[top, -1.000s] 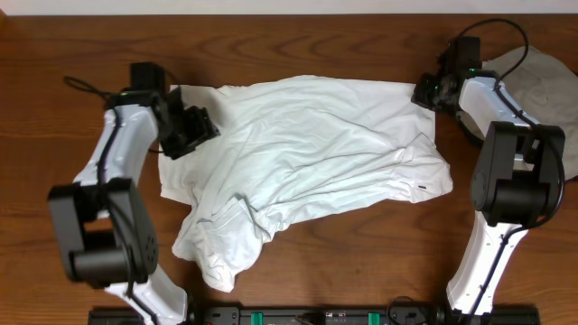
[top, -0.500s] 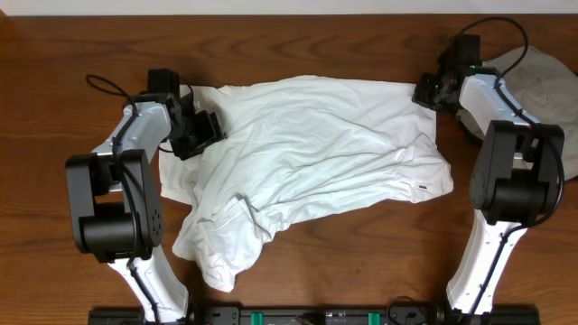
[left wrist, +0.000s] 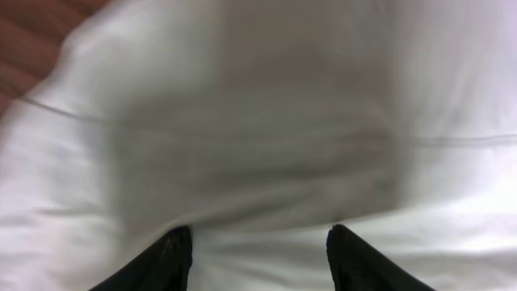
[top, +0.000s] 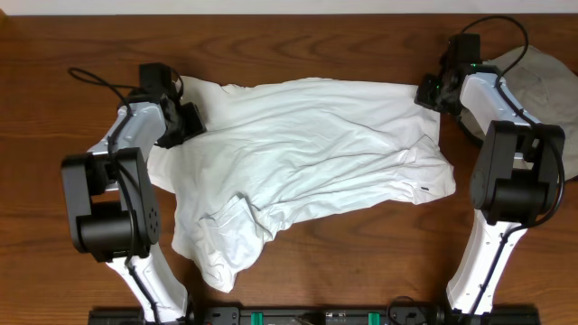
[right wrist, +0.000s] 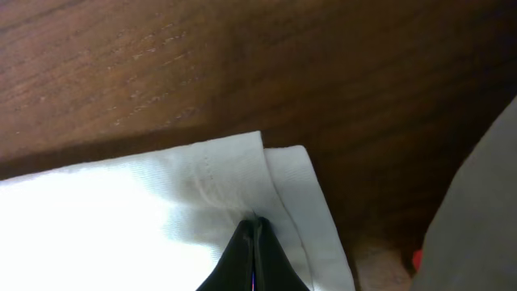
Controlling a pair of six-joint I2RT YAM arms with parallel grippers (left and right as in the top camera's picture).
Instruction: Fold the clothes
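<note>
A white shirt (top: 307, 153) lies spread and wrinkled across the wooden table, with a bunched part at the front left (top: 221, 239). My left gripper (top: 183, 122) rests on the shirt's back left part. In the left wrist view its two fingers (left wrist: 254, 250) are apart with white fabric (left wrist: 258, 121) filling the view between and beyond them. My right gripper (top: 432, 90) is at the shirt's back right corner. In the right wrist view its fingers (right wrist: 254, 222) are shut together on the hem of that corner (right wrist: 242, 170).
A grey garment (top: 542, 77) lies heaped at the back right, just beyond the right arm; its edge also shows in the right wrist view (right wrist: 485, 210). Bare wooden table (top: 361, 262) surrounds the shirt. The arm bases stand at the front left and front right.
My left gripper has moved back and to the left, and the shirt's left side has shifted and spread outward with it. The right gripper has stayed at the back right corner.
</note>
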